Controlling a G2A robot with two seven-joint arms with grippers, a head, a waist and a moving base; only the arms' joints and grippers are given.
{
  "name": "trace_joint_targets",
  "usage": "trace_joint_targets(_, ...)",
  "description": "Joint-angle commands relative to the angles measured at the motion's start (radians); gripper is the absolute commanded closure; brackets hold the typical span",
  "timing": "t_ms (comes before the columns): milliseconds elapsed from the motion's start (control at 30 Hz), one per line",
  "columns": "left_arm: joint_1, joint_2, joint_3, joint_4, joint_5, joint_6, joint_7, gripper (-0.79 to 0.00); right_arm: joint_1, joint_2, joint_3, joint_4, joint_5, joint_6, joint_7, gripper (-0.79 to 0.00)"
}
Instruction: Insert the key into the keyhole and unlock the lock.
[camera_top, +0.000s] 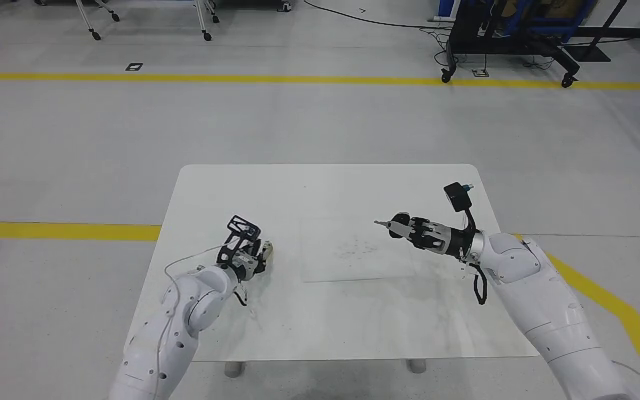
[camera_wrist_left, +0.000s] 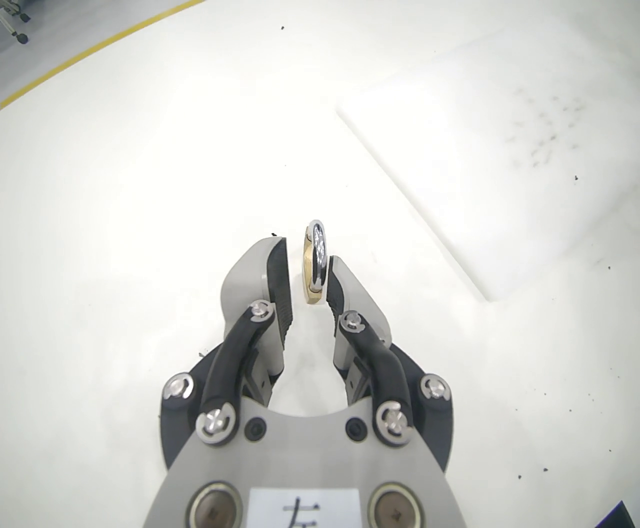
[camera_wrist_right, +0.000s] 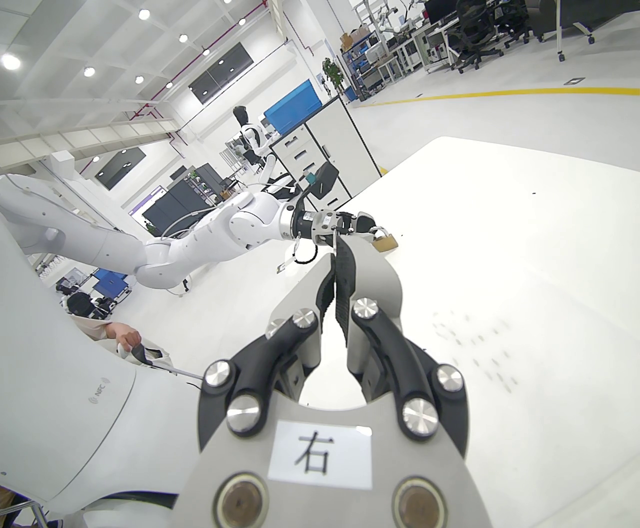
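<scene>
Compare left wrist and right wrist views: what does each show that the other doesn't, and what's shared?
Left wrist view, not the right: the left gripper close up, fingers open either side of the padlock, which stands on edge, nearer one pad, with a gap at the other; also the edge of the raised sheet.
Right wrist view, not the left: the right gripper, fingers pressed together (the top view shows the key tip beyond them), and the left arm side-on.
Both: the padlock at the left gripper's tip on the white table, and dark smudges.

Gold lock (camera_wrist_left: 306, 281) (silver shackle (camera_wrist_left: 318, 244)); white table (camera_top: 350, 190); black pads (camera_wrist_left: 280, 285)
</scene>
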Motion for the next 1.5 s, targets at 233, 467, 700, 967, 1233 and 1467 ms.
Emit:
trace_joint_targets(233, -0.010, -0.001, 0.000, 0.009, 0.005, 0.002, 0.002, -0.179, 0.000, 0.000, 0.000, 0.000, 0.000, 0.000, 0.000, 0.000)
trace_joint_targets(467, -0.030, -0.003, 0.006, 0.035, 0.007, 0.008, 0.001, 0.000, 0.000, 0.000, 0.000, 0.000, 0.000, 0.000, 0.000, 0.000)
trace_joint_targets(700, -0.049, -0.006, 0.010, 0.067, 0.008, 0.007, 0.018, 0.000, 0.000, 0.000, 0.000, 0.000, 0.000, 0.000, 0.000, 0.000)
trace_joint_targets(967, -0.052, -0.006, 0.004, 0.073, 0.003, -0.034, 0.100, 0.000, 0.000, 0.000, 0.000, 0.000, 0.000, 0.000, 0.000, 0.000)
trace_joint_targets(1233, -0.050, -0.006, -0.001, 0.072, -0.007, -0.043, 0.132, 0.000, 0.000, 0.000, 0.000, 0.000, 0.000, 0.000, 0.000, 0.000)
trace_joint_targets(1467, -0.064, -0.014, 0.013, 0.095, -0.098, -0.065, 0.119, 0.000, 0.000, 0.000, 0.000, 0.000, 0.000, 0.000, 0.000, 0.000)
